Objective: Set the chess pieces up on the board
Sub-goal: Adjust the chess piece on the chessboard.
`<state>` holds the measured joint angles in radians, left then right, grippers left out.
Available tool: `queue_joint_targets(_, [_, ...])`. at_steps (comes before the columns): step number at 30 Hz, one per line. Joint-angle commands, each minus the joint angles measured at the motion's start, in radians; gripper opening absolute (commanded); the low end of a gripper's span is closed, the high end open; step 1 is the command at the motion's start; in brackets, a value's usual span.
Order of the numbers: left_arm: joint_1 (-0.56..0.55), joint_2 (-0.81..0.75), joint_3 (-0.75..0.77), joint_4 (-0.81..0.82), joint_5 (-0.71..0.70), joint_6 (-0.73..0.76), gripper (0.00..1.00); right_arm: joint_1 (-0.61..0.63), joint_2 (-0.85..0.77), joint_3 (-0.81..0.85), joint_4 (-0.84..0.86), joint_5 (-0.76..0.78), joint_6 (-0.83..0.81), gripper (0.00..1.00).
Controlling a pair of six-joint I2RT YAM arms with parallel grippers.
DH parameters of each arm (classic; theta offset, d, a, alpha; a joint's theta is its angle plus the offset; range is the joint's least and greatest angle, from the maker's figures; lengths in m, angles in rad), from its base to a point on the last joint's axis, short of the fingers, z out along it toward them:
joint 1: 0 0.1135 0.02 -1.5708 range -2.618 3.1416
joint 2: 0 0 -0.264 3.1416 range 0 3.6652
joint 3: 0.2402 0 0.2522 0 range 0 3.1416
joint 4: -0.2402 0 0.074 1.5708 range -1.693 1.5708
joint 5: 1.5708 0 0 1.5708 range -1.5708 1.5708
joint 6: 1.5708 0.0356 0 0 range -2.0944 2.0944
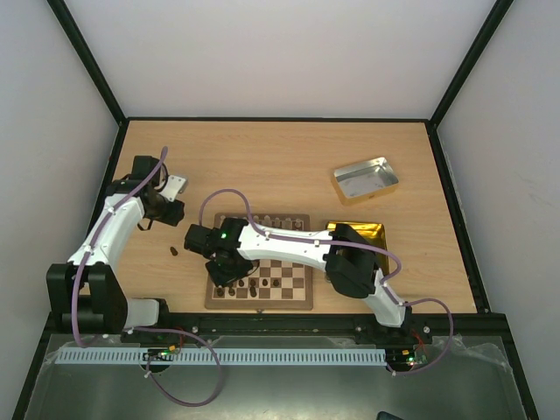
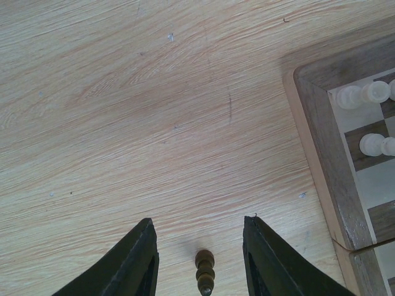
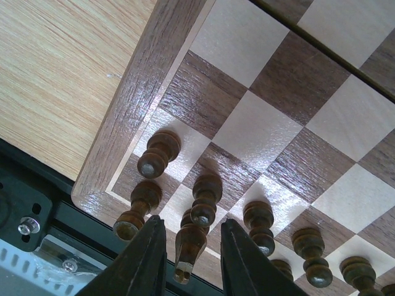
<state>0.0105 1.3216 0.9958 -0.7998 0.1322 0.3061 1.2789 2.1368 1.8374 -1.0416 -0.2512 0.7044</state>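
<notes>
The board (image 1: 297, 278) lies at the table's near middle, with cream chess pieces (image 1: 262, 220) along its far row and dark ones (image 1: 248, 287) along the near rows. My right gripper (image 1: 226, 267) reaches over its near left corner. In the right wrist view it (image 3: 191, 221) stands open astride a dark piece (image 3: 190, 242) on the near row, a gap on each side. My left gripper (image 2: 200, 219) is open above the table left of the board (image 2: 321, 142). A dark pawn (image 2: 205, 271) stands untouched below its fingers; the top view shows that pawn (image 1: 175, 251) too.
A silver tin (image 1: 365, 179) sits at the far right of the table. A gold tin (image 1: 369, 232) lies right of the board, partly under my right arm. Several cream pieces (image 2: 361, 94) stand near the board's far left corner. The table's black front rail (image 3: 37, 203) runs just in front of the board.
</notes>
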Motion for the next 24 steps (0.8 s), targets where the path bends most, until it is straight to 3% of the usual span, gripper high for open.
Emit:
queue_joint_targets(1, [-0.003, -0.023, 0.024, -0.03, 0.02, -0.001, 0.4, 0.01, 0.022, -0.002, -0.007, 0.02, 0.02, 0.24])
queue_joint_targets(24, [-0.003, -0.017, 0.057, -0.048, 0.039, 0.005, 0.4, 0.004, 0.043, -0.009, -0.003, 0.005, 0.021, 0.21])
